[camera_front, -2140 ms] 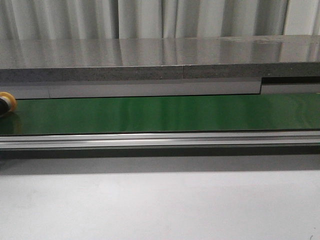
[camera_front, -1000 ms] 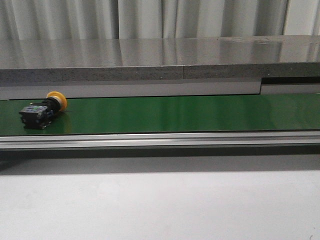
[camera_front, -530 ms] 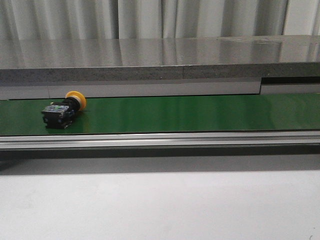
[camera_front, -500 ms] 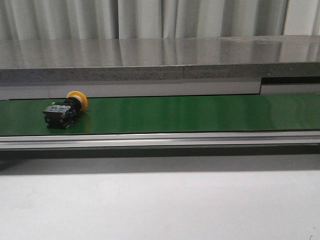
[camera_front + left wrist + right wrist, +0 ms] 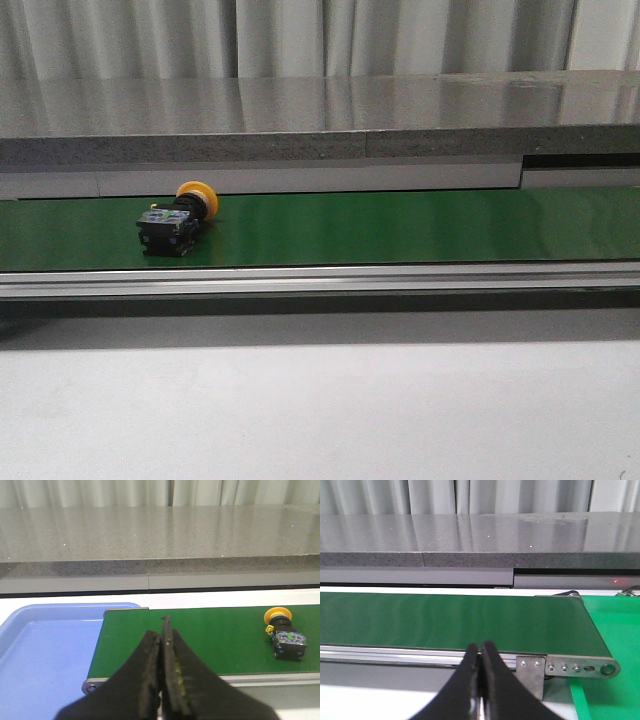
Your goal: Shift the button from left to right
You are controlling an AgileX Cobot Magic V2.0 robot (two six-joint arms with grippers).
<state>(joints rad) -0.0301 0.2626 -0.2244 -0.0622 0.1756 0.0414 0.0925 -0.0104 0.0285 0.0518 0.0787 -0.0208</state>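
Button (image 5: 178, 214) sits on the left stretch of the green belt (image 5: 400, 225), lying on its side with the cap turned toward the far rail, and I read this as the waiting step: nothing of mine is touching it and the belt is already carrying it to the right. Starting at the left, my left wrist camera shows a blue tray (image 5: 30, 650) just off the belt's end, then the left gripper (image 5: 161, 665) with its dark fingers pressed together and empty, hanging short of the belt's near edge; the button (image 5: 285, 635) lies well apart from it, further along the belt. For the next move I judge I would have to part those fingers and bring them down over the black body, since the round cap looks likely to slip out of a pinch. Over on the right, the right gripper (image 5: 480, 680) is likewise pinched closed on nothing, just before the belt's end roller (image 5: 607, 669) and a green mat (image 5: 615, 630), with no button in its view. As for the piece itself, it has a yellow-orange mushroom cap on a short neck, and a blocky black body with small blue and green marks on its face
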